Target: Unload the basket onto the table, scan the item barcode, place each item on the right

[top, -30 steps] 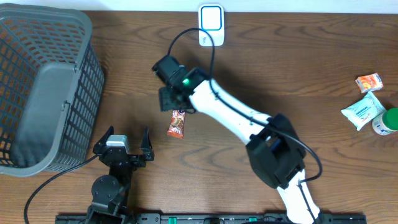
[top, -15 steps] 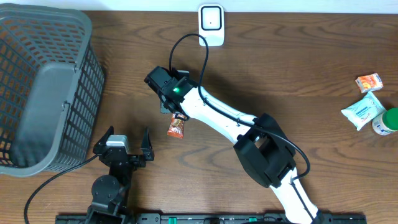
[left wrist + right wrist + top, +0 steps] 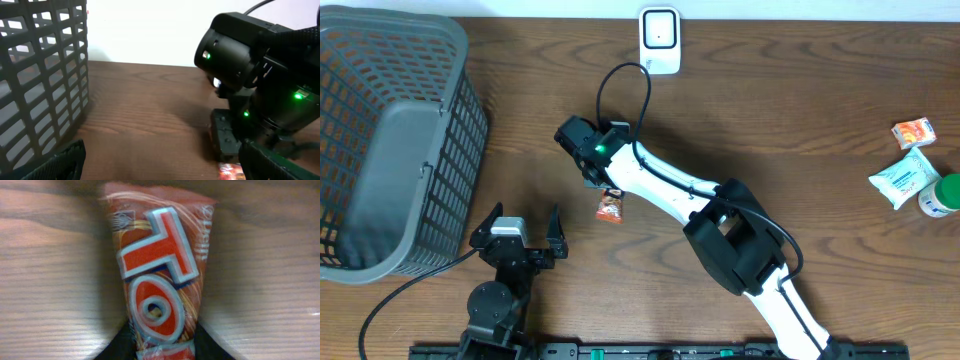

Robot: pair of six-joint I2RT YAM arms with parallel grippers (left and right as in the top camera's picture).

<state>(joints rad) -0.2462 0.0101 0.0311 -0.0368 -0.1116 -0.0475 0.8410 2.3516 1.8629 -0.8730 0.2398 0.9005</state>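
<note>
**Progress.** The right gripper [image 3: 602, 185] is reaching across the table [image 3: 800, 90] and pinching the packet [image 3: 157, 280] by its near end. In the wrist view the red-and-orange wrapper is filling the frame and narrowing toward the dark fingers on either side of it. The packet is extending straight out ahead of the fingertips, and its far end is lying on or just above the wood; you cannot tell which. Treat the pick-up as under way, not finished.

**Remaining.** No scan is taking place. The scanner [image 3: 660, 40] is standing well ahead of the right gripper, toward the far table edge. You are likely facing a lift, a carry to the scanner and a turn that presents the barcode. No barcode is showing on the visible face.

**Left gripper.** The left gripper [image 3: 520, 230] is resting with its fingers spread wide, holding nothing. The packet is lying ahead of it and to its right.

**Containers.** The basket [image 3: 395, 20] is standing to the left of both grippers. Nothing is showing inside it. Three more items are lying well off to the right gripper's right, loose on the table.
</note>
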